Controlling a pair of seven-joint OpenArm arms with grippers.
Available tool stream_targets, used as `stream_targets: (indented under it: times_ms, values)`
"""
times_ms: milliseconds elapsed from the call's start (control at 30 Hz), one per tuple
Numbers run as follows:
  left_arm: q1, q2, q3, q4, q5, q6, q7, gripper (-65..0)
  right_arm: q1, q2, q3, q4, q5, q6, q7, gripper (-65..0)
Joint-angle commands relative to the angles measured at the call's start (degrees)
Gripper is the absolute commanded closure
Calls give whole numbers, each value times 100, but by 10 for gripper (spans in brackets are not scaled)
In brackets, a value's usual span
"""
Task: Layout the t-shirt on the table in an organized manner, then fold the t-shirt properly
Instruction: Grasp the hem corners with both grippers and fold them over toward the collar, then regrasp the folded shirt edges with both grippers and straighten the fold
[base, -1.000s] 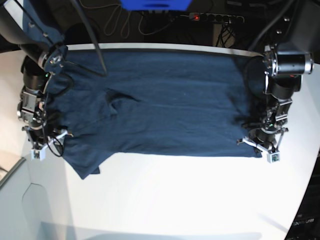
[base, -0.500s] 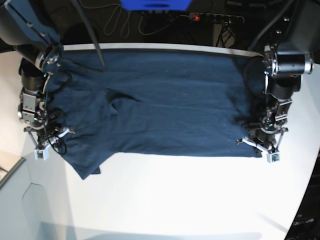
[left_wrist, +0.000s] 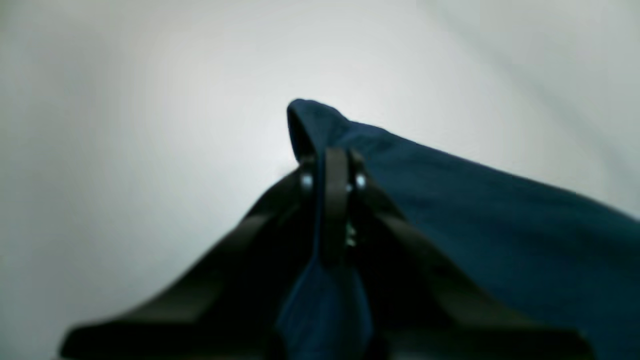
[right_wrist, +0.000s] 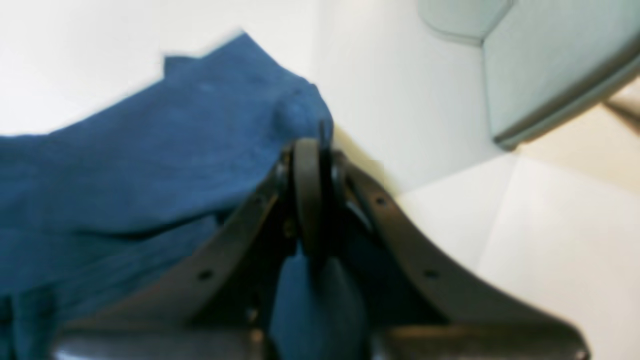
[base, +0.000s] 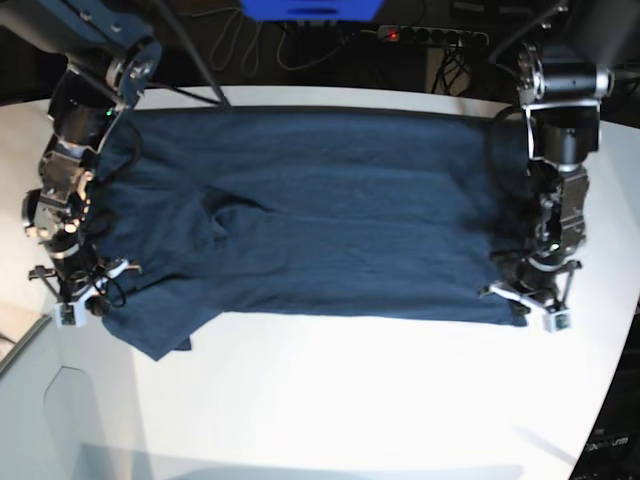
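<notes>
Base view, from your left: the right gripper (base: 82, 296) sits low at the near-left corner of the t-shirt (base: 310, 215), jaws pinched together on the fabric edge beside the sleeve that hangs forward toward you. The shirt lies spread sideways across the far half of the table (base: 330, 400), mostly flat, with a small ridge of wrinkles left of centre. At the picture's right, the left gripper (base: 532, 302) stands at the shirt's near-right corner, also clamped on cloth.

Look at the right wrist view and you see the right gripper (right_wrist: 312, 150) closed narrow, with a fold of the t-shirt (right_wrist: 125, 165) caught between the jaws and bunched just past the tips; blue fabric also shows below, between the finger arms. The white table (right_wrist: 550, 240) lies to the right of it.

In the left wrist view the left gripper (left_wrist: 332, 167) is likewise squeezed tight on the t-shirt (left_wrist: 475, 225), a lifted corner peaking above the tips, cloth trailing off right over the table (left_wrist: 125, 150).
</notes>
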Motion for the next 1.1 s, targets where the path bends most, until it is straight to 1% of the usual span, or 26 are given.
stream_targets:
  times_ms: [0, 67, 233, 300, 400, 500, 533, 667, 933, 967, 1067]
  values:
    - [-8, -77, -120, 442, -148, -19, -26, 0, 15, 24, 16, 237, 74, 51, 147, 0]
    - [274, -86, -296, 1067, -367, -19, 273, 0, -161, -64, 16, 554, 74, 51, 147, 0]
    - [1030, -86, -639, 2324, -939, -28, 766, 0, -803, -275, 60, 1442, 74, 51, 147, 0]
    - [1329, -86, -700, 2684, -1194, -28, 880, 0, -1031, -433, 236, 1776, 83, 51, 156, 0]
    - [1900, -77, -955, 3212, -1739, -28, 968, 0, -1339, -714, 561, 2295, 83, 51, 156, 0]
    - [2340, -77, -1078, 3414, -2170, -28, 959, 0, -1655, -925, 755, 2593, 136, 51, 156, 0]
    - [2463, -77, -1078, 3423, -2231, -28, 942, 0, -1778, -960, 790, 2646, 268, 51, 156, 0]
    - [2674, -77, -1078, 3387, -2284, -28, 942, 0, -2200, -969, 816, 2646, 760, 51, 156, 0]
    - [2797, -77, -1043, 3203, -2310, -37, 942, 0, -2438, -952, 790, 2251, 813, 51, 112, -1]
    - [2849, -77, -1034, 3203, -2319, -37, 942, 0, -2482, -952, 781, 2259, 813, 51, 112, -24]
    - [2902, -77, -1034, 3220, -2319, -37, 942, 0, -2508, -943, 816, 2286, 804, 51, 112, -135]
